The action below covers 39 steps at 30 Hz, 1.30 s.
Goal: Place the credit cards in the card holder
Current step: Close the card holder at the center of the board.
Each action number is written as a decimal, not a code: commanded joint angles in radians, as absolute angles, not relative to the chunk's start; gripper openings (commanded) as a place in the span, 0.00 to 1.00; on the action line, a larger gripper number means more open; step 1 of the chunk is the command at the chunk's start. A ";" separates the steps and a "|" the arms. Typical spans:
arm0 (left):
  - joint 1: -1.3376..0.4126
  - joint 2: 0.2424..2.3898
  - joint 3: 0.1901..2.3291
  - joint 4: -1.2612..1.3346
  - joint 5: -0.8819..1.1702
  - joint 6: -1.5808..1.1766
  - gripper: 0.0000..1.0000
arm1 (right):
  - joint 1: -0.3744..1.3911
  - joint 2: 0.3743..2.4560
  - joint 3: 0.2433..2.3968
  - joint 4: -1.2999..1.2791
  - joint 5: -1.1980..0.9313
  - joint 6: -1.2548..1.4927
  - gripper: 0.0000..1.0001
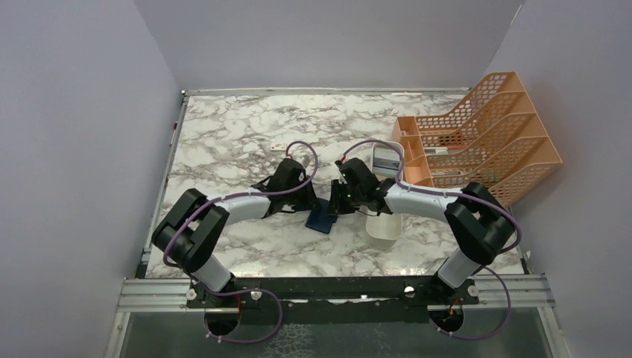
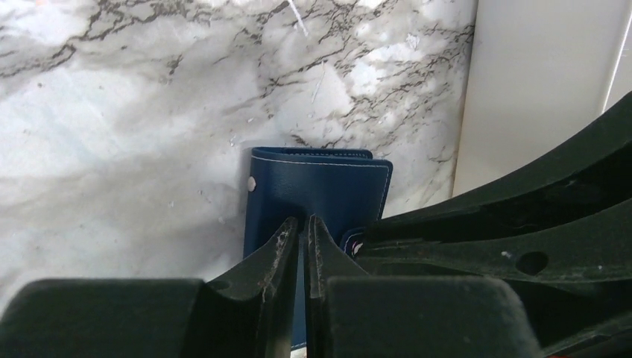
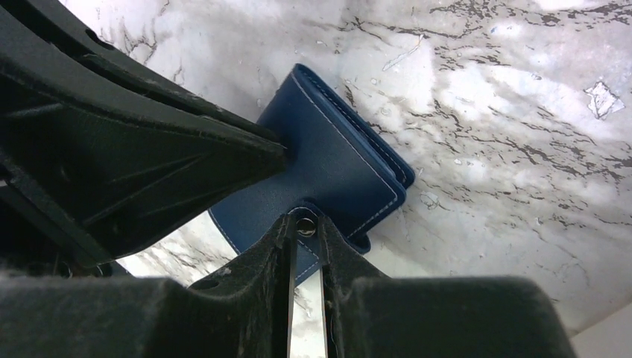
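Navy-blue card holder (image 2: 313, 186) (white edge stitching (image 2: 313, 158), small silver snap stud (image 2: 251, 183))

You see a table (image 1: 238, 142) with a white marble pattern, crossed by grey and black veins. The card holder (image 2: 320, 186) is navy blue, with a thin line of pale stitching along its edges and one small silver snap. The file rack (image 1: 484, 134) is orange, in a mesh pattern of small holes. The tray (image 1: 384, 227) is plain white, slightly cream in the left wrist view. The left arm (image 1: 223, 205) and the right arm (image 1: 425, 198) have black joints, white middle parts and purple cables. The left gripper (image 2: 302, 224) and the right gripper (image 3: 305, 220) are black with pale scuff marks. The walls (image 1: 74, 112) are pale grey-lilac.
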<state>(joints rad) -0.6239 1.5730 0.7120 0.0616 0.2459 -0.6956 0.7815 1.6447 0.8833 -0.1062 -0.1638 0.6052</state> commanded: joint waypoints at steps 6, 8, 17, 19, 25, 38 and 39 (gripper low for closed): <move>-0.625 1.649 0.664 0.077 0.198 -0.702 0.13 | 0.781 1.694 0.892 -0.066 -0.216 0.603 0.21; -0.625 1.647 0.655 0.076 0.189 -0.703 0.12 | 0.780 1.690 0.882 -0.057 -0.227 0.611 0.21; -0.626 1.646 0.637 0.096 0.190 -0.719 0.13 | 0.781 1.684 0.872 -0.039 -0.241 0.630 0.21; -0.625 1.644 0.635 0.097 0.190 -0.718 0.13 | 0.781 1.686 0.869 -0.041 -0.230 0.627 0.18; -0.626 1.634 0.633 0.094 0.190 -0.718 0.13 | 0.782 1.687 0.871 -0.062 -0.200 0.616 0.12; -0.626 1.640 0.634 0.094 0.186 -0.721 0.13 | 0.830 1.690 0.883 -0.140 -0.101 0.593 0.11; -0.626 1.640 0.634 0.094 0.186 -0.722 0.13 | 0.832 1.690 0.883 -0.146 -0.097 0.588 0.11</move>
